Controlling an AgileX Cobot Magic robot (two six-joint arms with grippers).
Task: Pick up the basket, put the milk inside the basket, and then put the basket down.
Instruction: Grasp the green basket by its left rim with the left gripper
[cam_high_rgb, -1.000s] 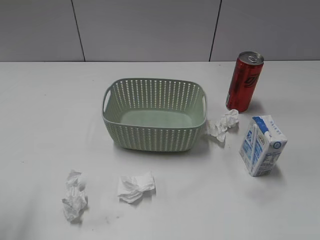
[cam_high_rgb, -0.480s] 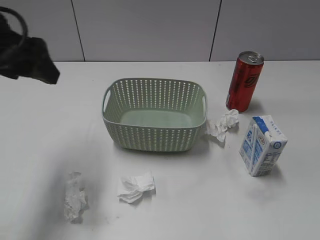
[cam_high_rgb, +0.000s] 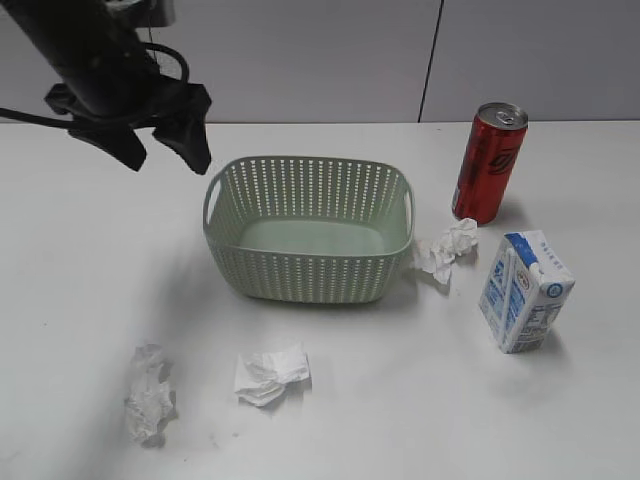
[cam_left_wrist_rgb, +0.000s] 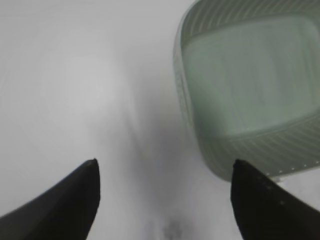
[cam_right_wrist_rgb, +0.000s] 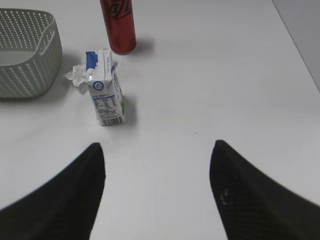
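Left gripper (cam_high_rgb: 165, 150): jaws apart, empty, above surface (cam_high_rgb: 80, 260) beside basket's left end.
Right gripper (cam_right_wrist_rgb: 157, 155): jaws apart, empty.
Basket (cam_high_rgb: 310, 228): centre, toward far edge.
Milk (cam_high_rgb: 524, 290): upright near right edge.

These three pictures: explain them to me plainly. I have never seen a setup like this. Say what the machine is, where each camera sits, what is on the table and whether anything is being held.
This is a two-armed robot. One picture is taken from in front, looking down at a white table. The other two come from cameras on the wrists, so the dark prongs at the bottom of each are that arm's own fingers.

The left gripper hangs open in the air beside the green basket, holding nothing. The right gripper, seen only through its own camera, is also open and empty, facing the milk.

Also on the table: a red can and three crumpled tissues, one beside the basket, two in front.
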